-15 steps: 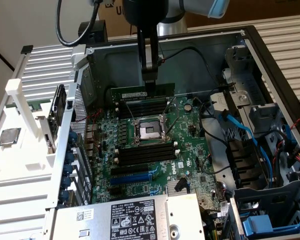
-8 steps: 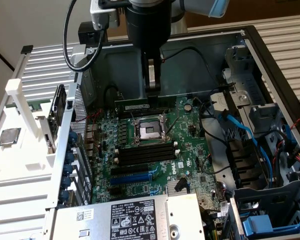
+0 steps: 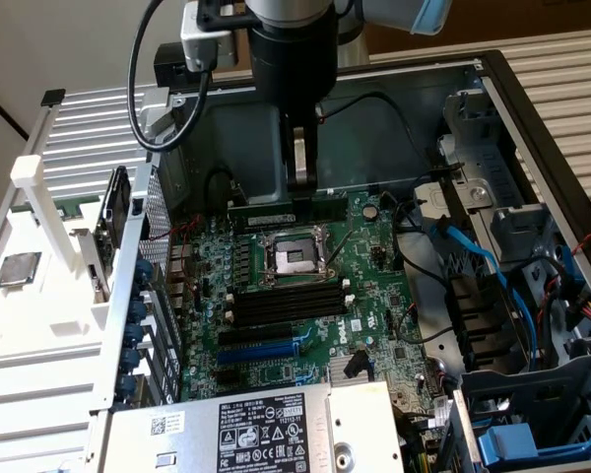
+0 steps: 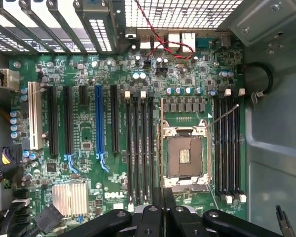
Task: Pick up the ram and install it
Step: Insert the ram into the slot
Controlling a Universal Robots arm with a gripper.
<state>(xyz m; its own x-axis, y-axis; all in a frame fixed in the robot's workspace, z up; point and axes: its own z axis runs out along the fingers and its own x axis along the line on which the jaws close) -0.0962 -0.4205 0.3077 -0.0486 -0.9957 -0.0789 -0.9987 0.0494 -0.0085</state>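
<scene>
The ram is a long green stick with a white label. It hangs level just under my gripper, which reaches down into the open computer case and is shut on the ram's top edge. It hovers at the far side of the empty processor socket, above the motherboard. In the wrist view the fingers are pressed together and the ram hardly shows between them. Black slots with white clips lie empty on both sides of the socket: one bank and another.
A square silver-topped processor chip rests on the white rack at the exterior view's left. The power supply covers the case's near end. Blue cables and a drive cage fill the exterior view's right. A red wire crosses near the ports.
</scene>
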